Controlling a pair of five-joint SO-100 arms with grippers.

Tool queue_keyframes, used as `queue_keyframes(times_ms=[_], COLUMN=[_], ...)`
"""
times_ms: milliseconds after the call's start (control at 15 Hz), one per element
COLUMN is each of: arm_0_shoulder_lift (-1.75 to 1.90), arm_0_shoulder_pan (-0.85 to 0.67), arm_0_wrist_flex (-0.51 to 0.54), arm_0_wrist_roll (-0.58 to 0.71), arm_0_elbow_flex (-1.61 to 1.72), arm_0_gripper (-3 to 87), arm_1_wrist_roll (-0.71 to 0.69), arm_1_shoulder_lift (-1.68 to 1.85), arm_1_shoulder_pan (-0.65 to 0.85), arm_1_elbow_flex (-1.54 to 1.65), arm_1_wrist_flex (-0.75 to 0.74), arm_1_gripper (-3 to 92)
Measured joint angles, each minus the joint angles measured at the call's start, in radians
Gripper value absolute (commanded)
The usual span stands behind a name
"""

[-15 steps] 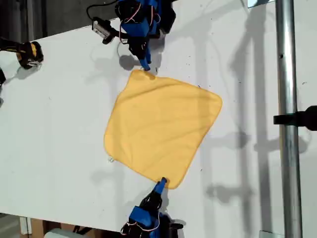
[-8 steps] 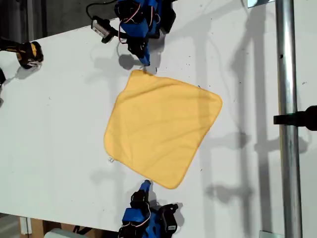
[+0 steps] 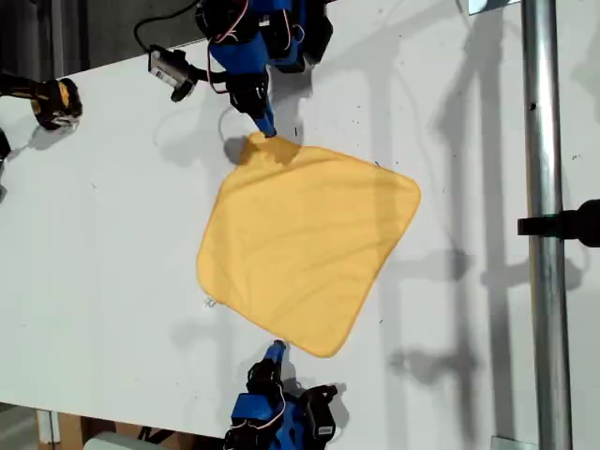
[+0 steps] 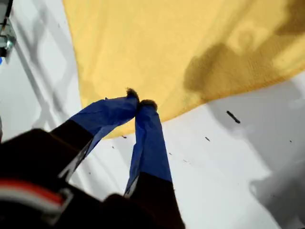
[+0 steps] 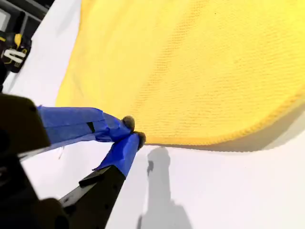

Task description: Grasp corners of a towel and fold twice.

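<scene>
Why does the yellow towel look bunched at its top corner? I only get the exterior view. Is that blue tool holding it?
Observer: No. The first wrist view shows my first tool shut above the towel, its tips over that corner.
Operator: And the blue one at the bottom of my view?
Observer: The second wrist view shows my second tool shut on nothing. Its tips meet just off the towel's hemmed edge, over the bare table.
</scene>
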Motion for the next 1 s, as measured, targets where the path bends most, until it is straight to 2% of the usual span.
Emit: queue_keyframes(times_ms=[200,400,533,667,1000], arm_0_shoulder_lift=[0.000,0.000,0.000,0.000,0.000], arm_0_shoulder_pan=[0.000,0.000,0.000,0.000,0.000], arm_0_wrist_flex=[0.000,0.000,0.000,0.000,0.000], arm_0_wrist_roll=[-0.003,-0.003,-0.003,-0.003,-0.006], arm_0_elbow_flex=[0.000,0.000,0.000,0.000,0.000], arm_0_gripper=[-0.7,-0.7,-0.7,-0.7,-0.7], arm_1_wrist_roll=[-0.080,-0.141,-0.153,-0.153,-0.153], arm_1_shoulder_lift=[-0.382,-0.726,-0.902,-0.994,-1.181], arm_1_shoulder_pan=[-0.098,-0.213,-0.293,-0.367,-0.517], arm_1_elbow_flex=[-0.360,-0.785,-1.011,-1.097,-1.192], arm_1_wrist_flex=[0.072,0.265,0.341,0.339,0.224], arm_1_gripper=[-0.1,-0.1,-0.1,-0.1,-0.1])
